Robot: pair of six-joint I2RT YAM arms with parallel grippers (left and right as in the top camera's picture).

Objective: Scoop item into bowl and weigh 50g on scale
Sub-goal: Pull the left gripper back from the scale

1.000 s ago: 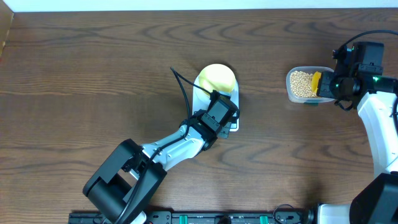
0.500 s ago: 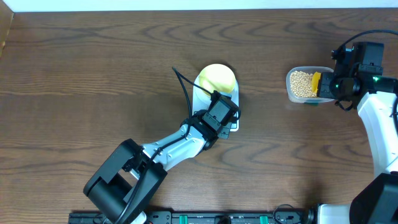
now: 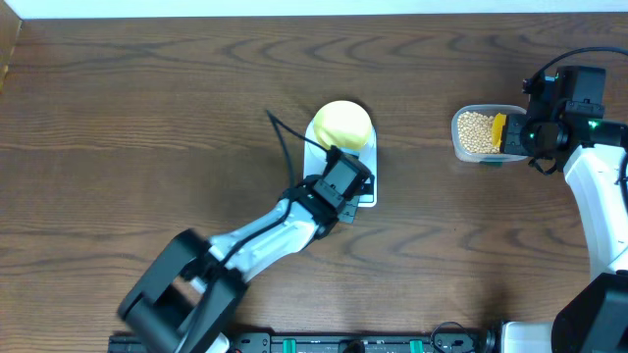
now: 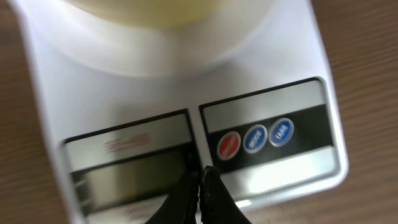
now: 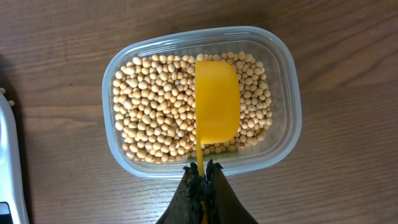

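Your left gripper (image 4: 200, 184) eased back from bowl (image 3: 341, 124), tips pressed together, empty, above scale (image 4: 124, 106) front; your right gripper (image 5: 203, 177) clamps scoop (image 5: 217, 99) lying on beans (image 5: 155, 118)

Overhead view: light is even and diffuse from above. The bench (image 3: 147, 98) shows clear grain and only faint shadows. The left arm (image 3: 182, 294) is smeared at its lower end. The bowl (image 3: 341, 124) is close to overexposed.

Left wrist view: focus is soft throughout. The scale (image 4: 161, 87) reads bright white, with a pale reflection below its buttons (image 4: 255, 140). The left claw (image 4: 200, 179) is dark and blurred.

Right wrist view: focus is sharp. The beans (image 5: 155, 118) are crisp, the tub (image 5: 286, 81) rim glints, the scoop (image 5: 217, 106) is saturated, and the right claw (image 5: 202, 175) is a dark blur.
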